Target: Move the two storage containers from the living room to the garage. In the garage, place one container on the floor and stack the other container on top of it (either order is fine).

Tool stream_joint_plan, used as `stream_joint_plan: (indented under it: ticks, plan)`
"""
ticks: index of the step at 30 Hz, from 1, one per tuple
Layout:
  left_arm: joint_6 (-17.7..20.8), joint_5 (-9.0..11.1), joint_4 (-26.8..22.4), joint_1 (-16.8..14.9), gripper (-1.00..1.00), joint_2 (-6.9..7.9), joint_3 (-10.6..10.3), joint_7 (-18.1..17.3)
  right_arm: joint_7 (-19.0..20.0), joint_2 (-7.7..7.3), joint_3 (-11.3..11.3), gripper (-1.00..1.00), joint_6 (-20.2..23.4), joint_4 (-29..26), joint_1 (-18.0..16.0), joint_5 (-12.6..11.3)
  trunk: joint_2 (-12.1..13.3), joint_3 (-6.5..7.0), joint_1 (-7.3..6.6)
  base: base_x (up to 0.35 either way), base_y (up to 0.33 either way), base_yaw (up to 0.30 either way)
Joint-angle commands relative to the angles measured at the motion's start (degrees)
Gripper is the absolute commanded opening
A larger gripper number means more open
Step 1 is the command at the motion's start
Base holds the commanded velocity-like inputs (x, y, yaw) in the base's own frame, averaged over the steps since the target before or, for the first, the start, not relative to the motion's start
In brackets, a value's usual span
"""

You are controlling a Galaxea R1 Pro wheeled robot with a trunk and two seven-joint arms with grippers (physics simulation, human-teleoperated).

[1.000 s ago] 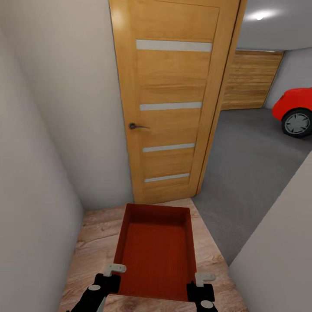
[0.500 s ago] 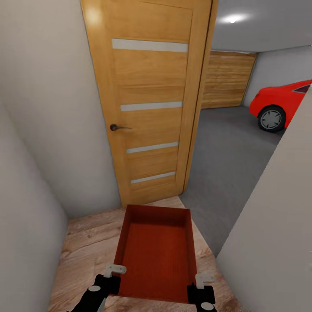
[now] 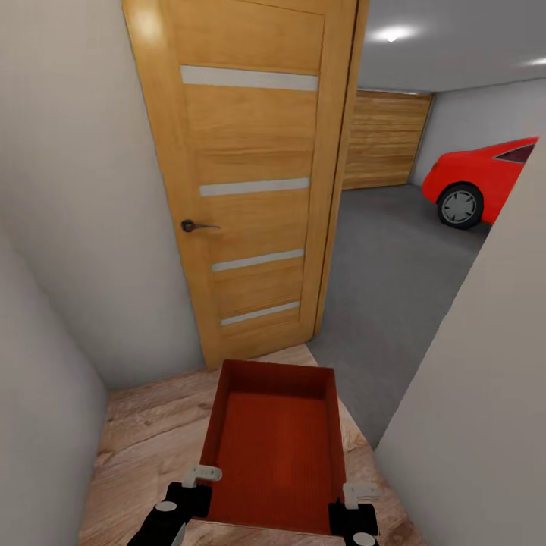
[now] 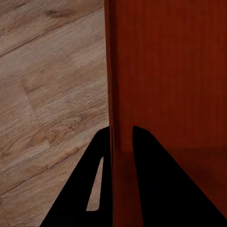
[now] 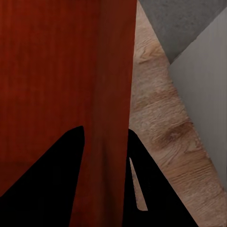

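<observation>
An orange-red storage container (image 3: 274,444) is carried low in front of me, above light wood-plank flooring. My left gripper (image 3: 199,485) is shut on its left wall (image 4: 115,94), one finger on each side. My right gripper (image 3: 350,497) is shut on its right wall (image 5: 111,94) in the same way. The bin is empty and level. Past the doorway lies the garage, with its dark grey floor (image 3: 394,280) stretching ahead to the right.
An open wooden door (image 3: 243,182) stands straight ahead on the left. White walls close in at the left (image 3: 45,288) and right (image 3: 485,379). A red car (image 3: 478,182) and a wooden garage door (image 3: 383,140) sit farther inside.
The view has swung to the right: the door has slid left and more of the car and garage shows. The container stays held between both grippers.
</observation>
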Motion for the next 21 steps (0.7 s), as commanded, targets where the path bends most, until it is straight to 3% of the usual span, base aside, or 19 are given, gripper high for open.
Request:
stream_joint_plan:
  ticks: [1, 13, 21]
  plan:
    - [0.3, -0.5, 3.2, 0.0, -1.00, 0.06, -1.0, 0.4, -5.1, -0.27, 0.4, -1.00, -0.4, -0.1, -1.4, 0.5, 0.0, -0.06, 0.03, 0.225, 0.217, -0.001]
    - [0.2, -0.5, 3.2, 0.0, -1.00, 0.08, -1.1, 0.4, -5.3, -0.29, 0.4, -1.00, -0.4, -0.1, -1.4, 0.5, 0.0, -0.06, 0.03, 0.203, 0.188, -0.004]
    - [0.2, -0.5, 3.2, 0.0, -1.00, 0.08, -1.1, 0.4, -5.7, 0.07, 0.3, -1.00, -0.3, -0.1, -1.4, 0.4, 0.0, -0.06, 0.03, 0.014, 0.011, -0.194]
